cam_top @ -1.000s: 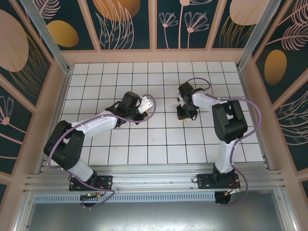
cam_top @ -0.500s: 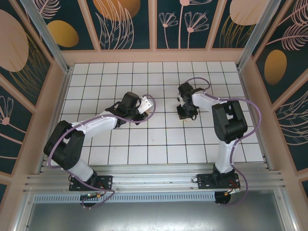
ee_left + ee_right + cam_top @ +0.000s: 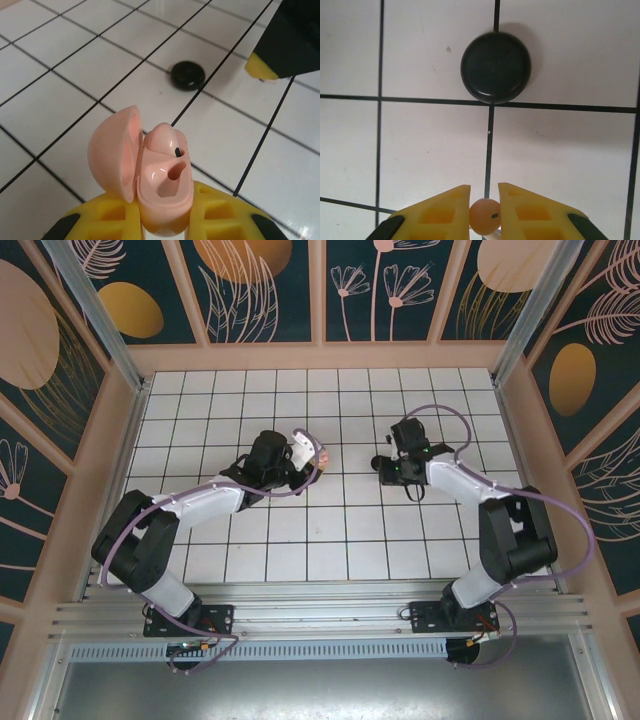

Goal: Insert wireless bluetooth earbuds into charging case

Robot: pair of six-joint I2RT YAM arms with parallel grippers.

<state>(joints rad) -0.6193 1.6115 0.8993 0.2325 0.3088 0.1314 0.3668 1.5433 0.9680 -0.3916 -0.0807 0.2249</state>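
A small pale pink earbud [image 3: 484, 216] sits pinched by the right gripper [image 3: 484, 197], its yellow fingers [image 3: 445, 210] nearly closed on it, near a round glossy black case [image 3: 495, 67], likely bound for the open pale pink plastic charging case [image 3: 162, 192] clamped tightly by the left gripper [image 3: 165, 222], which contains one seated earbud [image 3: 164, 139] beside an empty socket [image 3: 172, 172].

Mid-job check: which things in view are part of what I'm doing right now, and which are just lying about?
In the job:
- pink charging case, open, gripped by the left gripper
- seated pink earbud, in one slot of it
- loose pink earbud, pinched in the right gripper

Lying about:
- black round case, shut, alone on the tiles
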